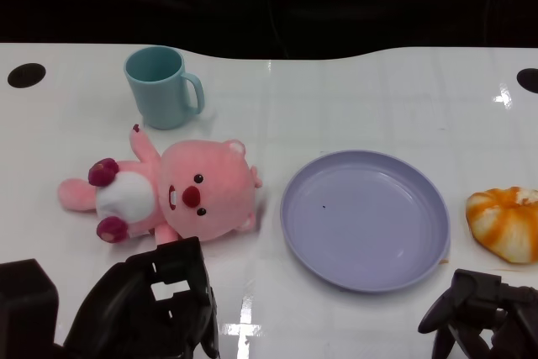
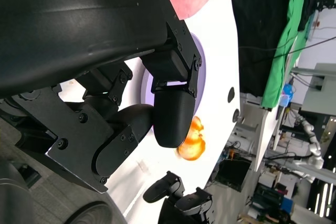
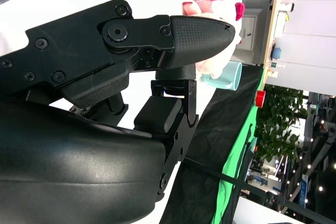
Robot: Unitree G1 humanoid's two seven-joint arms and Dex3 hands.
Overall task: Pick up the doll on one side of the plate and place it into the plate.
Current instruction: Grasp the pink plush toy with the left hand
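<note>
Head view, doll: a pink plush doll (image 1: 181, 195) with a white belly and dark pink paws lies on its back on the white counter (image 1: 353, 98), to the left of the plate and not touching it.
Plate: a round lavender plate (image 1: 365, 219) sits flat near the middle of the counter, with nothing on it.
Left hand: the black left hand (image 1: 155, 304) hangs just in front of the doll, fingers (image 2: 173, 111) nearly closed and holding nothing; whether it touches the doll's lower edge cannot be told.
Right hand: the black right hand (image 1: 479, 308) is low at the near right, close to the plate's rim, its fingers (image 3: 202, 32) mostly closed and holding nothing.
Cup: a light teal cup (image 1: 161, 86) with a handle stands upright behind the doll.
Bread: an orange and white bun (image 1: 507, 222) lies to the right of the plate, apart from it.
</note>
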